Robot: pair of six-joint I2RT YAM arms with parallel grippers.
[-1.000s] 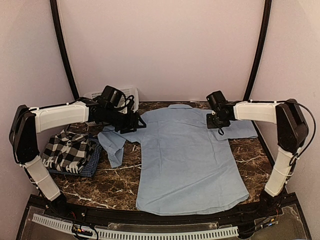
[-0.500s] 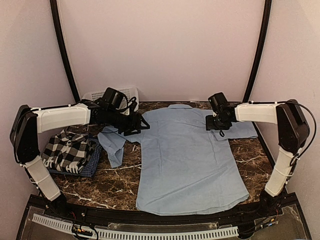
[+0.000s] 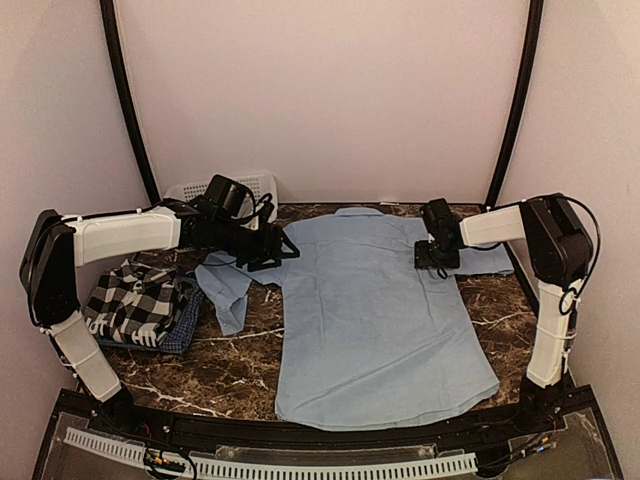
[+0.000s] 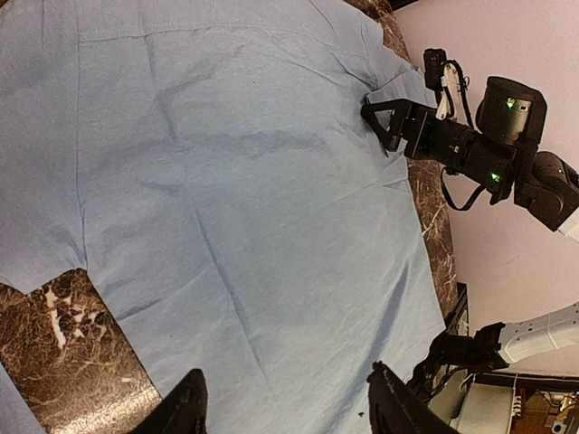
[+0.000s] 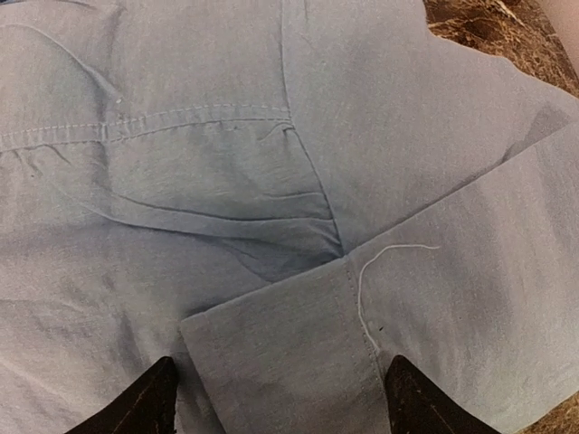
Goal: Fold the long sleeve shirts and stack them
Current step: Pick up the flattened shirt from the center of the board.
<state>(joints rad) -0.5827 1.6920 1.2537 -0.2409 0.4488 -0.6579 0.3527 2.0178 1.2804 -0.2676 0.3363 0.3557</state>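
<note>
Two pincers apart and empty: left pincer (image 4: 288,411), right pincer (image 5: 280,402) over the folded cuff (image 5: 298,362). The light blue shirt (image 3: 370,320) lies flat on the desk (image 3: 230,365). I worry the bunched left sleeve (image 3: 225,290) skews my fold.

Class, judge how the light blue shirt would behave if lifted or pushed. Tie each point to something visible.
Likely floppy: the shirt lies flat with soft creases, and one sleeve lies crumpled in folds. Probably light for its size, since the cloth looks thin. Pushed, it would likely bunch rather than slide whole over the table.
</note>
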